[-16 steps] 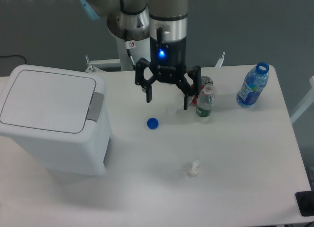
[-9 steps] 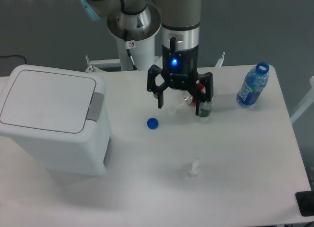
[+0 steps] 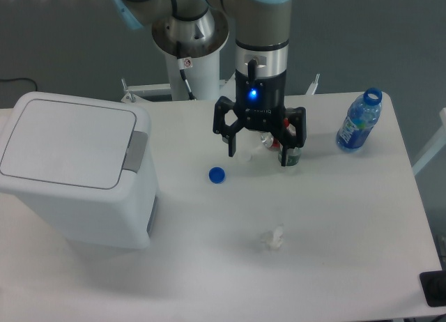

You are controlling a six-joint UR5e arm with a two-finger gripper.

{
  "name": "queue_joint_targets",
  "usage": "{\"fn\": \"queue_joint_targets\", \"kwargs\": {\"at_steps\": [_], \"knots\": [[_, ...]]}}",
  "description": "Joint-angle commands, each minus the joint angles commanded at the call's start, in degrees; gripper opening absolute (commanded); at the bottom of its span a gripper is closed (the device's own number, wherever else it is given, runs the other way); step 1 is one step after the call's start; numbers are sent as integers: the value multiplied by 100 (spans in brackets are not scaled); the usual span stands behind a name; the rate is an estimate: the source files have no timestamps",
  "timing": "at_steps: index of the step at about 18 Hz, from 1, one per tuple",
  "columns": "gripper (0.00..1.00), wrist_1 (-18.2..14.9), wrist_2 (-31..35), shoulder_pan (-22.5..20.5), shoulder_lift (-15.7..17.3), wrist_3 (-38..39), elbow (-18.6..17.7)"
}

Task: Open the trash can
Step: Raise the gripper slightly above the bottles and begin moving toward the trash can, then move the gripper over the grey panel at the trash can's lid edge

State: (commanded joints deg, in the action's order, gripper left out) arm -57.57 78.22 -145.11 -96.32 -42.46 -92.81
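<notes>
The white trash can [image 3: 73,172] stands at the left of the table, its flat lid shut and the grey push latch [image 3: 136,151] on its right edge. My gripper [image 3: 258,152] hangs over the middle back of the table, well to the right of the can. Its two black fingers [image 3: 232,144] are spread wide and hold nothing. A small bottle is partly hidden behind the right finger.
A blue bottle cap [image 3: 217,174] lies left of the gripper. A small clear bottle [image 3: 290,155] stands under the right finger. A capped blue bottle [image 3: 358,121] stands at the back right. A crumpled white scrap [image 3: 272,239] lies near the front middle.
The gripper has moved to the right, away from the trash can, and stays open. Nothing on the table has moved.
</notes>
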Motion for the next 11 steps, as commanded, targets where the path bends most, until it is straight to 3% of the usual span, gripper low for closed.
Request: {"fn": "queue_joint_targets", "kwargs": {"at_steps": [11], "knots": [[100, 0, -1063, 220, 105, 1556, -9]]}}
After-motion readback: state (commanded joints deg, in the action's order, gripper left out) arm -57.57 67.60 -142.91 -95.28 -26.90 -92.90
